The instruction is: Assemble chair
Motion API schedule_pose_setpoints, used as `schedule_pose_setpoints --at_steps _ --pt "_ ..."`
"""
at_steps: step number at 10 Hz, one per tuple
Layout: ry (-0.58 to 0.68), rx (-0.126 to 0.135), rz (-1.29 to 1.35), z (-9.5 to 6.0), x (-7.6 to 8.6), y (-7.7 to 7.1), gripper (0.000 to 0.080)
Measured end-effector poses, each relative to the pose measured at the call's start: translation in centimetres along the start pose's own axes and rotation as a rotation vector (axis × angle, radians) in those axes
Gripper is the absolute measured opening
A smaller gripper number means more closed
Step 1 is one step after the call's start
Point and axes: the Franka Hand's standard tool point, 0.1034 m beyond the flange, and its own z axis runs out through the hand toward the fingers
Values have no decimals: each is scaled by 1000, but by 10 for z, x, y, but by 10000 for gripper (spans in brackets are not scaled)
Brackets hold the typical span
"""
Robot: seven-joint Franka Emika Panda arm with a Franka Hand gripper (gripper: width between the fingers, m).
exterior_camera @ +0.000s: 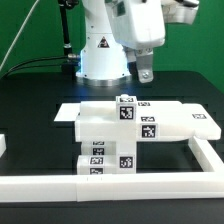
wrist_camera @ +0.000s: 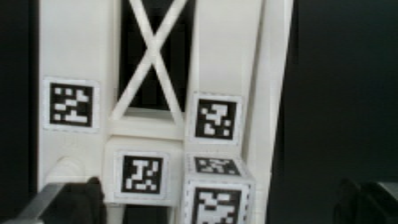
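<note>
Claw (exterior_camera: 146, 72) hangs spread apart, gripping nothing, above the chair (exterior_camera: 135, 122).

Open black table (exterior_camera: 30, 100) at exterior view's left; chair (exterior_camera: 125, 135) blocks centre; border rail (exterior_camera: 120, 184) walls near side.

chair parts (exterior_camera: 130, 125) on table (exterior_camera: 30, 95) | rail (exterior_camera: 120, 184) in front | claw (exterior_camera: 146, 72) behind, above

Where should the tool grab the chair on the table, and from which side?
Probably from above, across the raised tagged block at the top of the chair. It stands above the flat slabs with open space on either side, so the open tool hovering above and behind could straddle it.
</note>
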Motion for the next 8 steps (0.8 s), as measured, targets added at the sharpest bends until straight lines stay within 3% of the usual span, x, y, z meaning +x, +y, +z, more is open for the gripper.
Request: schedule_pose_setpoints --at_steps 1,3,6,8 --pt "-13 -3 -67 -4 -15 10 648" --pt "8 -50 -216 -12 -37 28 648" --pt "1 -49 -308 -8 -33 27 648" --pt "22 -37 -419 1 -44 38 648"
